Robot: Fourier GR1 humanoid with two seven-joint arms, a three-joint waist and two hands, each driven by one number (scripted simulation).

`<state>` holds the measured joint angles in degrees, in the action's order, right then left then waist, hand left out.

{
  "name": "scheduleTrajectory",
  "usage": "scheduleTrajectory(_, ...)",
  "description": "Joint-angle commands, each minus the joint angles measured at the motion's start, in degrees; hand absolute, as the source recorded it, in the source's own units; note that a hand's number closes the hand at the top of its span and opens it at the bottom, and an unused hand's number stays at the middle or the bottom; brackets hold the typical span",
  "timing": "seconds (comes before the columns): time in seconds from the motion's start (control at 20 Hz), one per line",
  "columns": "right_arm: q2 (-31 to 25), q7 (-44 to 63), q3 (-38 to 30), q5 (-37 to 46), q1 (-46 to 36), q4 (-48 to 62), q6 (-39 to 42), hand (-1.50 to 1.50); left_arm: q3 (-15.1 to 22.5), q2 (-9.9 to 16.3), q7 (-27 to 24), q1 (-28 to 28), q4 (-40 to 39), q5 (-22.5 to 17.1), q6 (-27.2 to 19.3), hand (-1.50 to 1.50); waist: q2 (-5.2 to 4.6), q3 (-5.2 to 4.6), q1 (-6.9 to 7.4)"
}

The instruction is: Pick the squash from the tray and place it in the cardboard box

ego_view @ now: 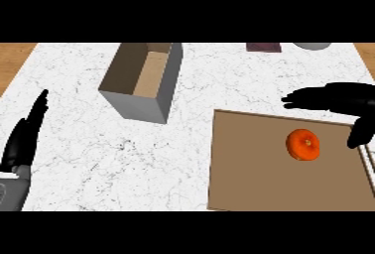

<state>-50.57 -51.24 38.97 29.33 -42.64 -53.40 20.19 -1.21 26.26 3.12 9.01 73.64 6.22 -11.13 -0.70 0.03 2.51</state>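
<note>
The squash point(304, 144) lies on the brown tray point(271, 183), right of the box point(143, 82). The right hand point(333, 99) hovers just beyond it, fingers spread, holding nothing. The left hand point(26, 131) rests open at the table's point(110, 158) left edge.

A white marble-look counter point(110, 158) with thin dark veining was seen filling most of the view. Strips of wooden floor point(13, 59) were visible past its left and right edges, tan-brown in colour. Up at the far edge of the counter, a small dark maroon object point(264, 47) was cut off by the top of the view, so what it was couldn't be made out. Just beside it to the right, a grey rounded thing point(313, 45) was also clipped at the top edge, maybe a bowl, but that couldn't be told for sure. The two were set close together, not touching.
</note>
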Motion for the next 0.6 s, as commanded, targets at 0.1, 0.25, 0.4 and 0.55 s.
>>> scheduleTrajectory(0.1, 3.3, -7.7, 2.1, 5.5, -2.3, 5.4, 2.8, -1.5, -0.5, -0.8, 2.4, -1.3, 2.3, 0.7, -0.3, 0.0, 0.55, 0.0, -1.47)
scheduleTrajectory(0.25, 5.0, -6.5, 1.8, 5.1, -4.3, 4.9, 5.4, -1.5, -1.1, -1.7, 0.9, -2.5, 1.5, 1.0, -1.0, 0.0, 0.66, -0.04, -1.79)
scheduleTrajectory(0.4, 7.1, -9.0, 1.3, 6.2, -5.7, 11.1, 3.0, -1.5, -1.3, -0.3, 2.8, -2.1, 4.2, 0.8, 0.9, 0.0, 0.5, 0.01, -1.27)
scheduleTrajectory(0.55, 5.8, -10.9, 2.2, 6.0, -4.1, 9.6, 3.3, -1.5, -3.6, 0.7, -1.2, -3.5, 0.9, -0.7, 2.6, 0.0, 0.57, -0.04, -1.78)
